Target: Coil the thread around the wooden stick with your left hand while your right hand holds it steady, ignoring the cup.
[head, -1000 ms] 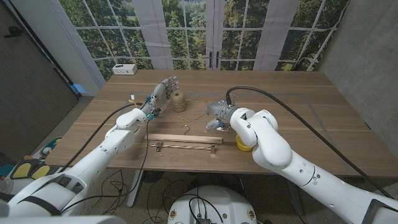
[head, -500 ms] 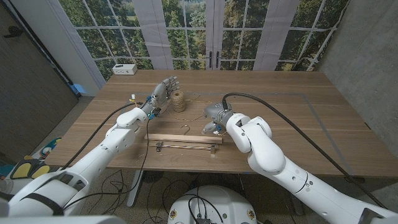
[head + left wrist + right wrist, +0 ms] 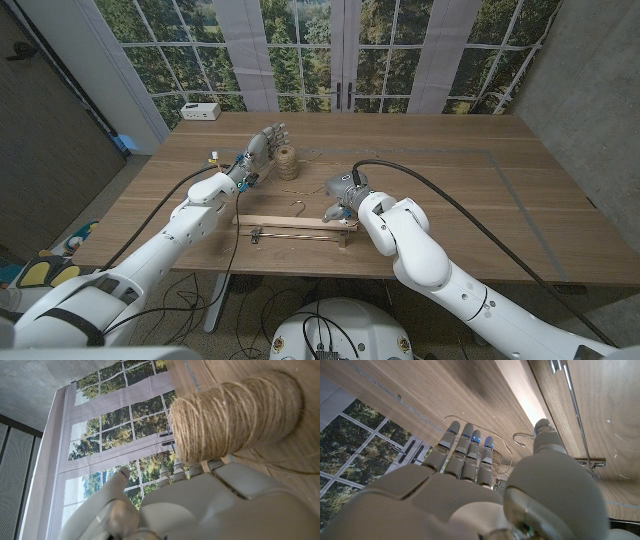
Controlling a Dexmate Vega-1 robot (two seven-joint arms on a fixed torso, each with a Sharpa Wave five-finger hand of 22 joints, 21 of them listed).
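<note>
The right hand [image 3: 340,196], fingers extended and holding nothing, swung with its arm from beside the yellow cup toward the wooden stick [image 3: 297,224], ending just above the stick's right end, while the forearm came to cover the cup.

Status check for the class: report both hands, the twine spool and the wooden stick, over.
Left hand open beside twine spool, not gripping. Right hand open above wooden stick, no hold. Stick bare on table; no winding started.

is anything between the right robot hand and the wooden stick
Nothing visible does. The right robot hand hovers open just behind the wooden stick, with only bare table and a thin metal hook lying off to its side.
</note>
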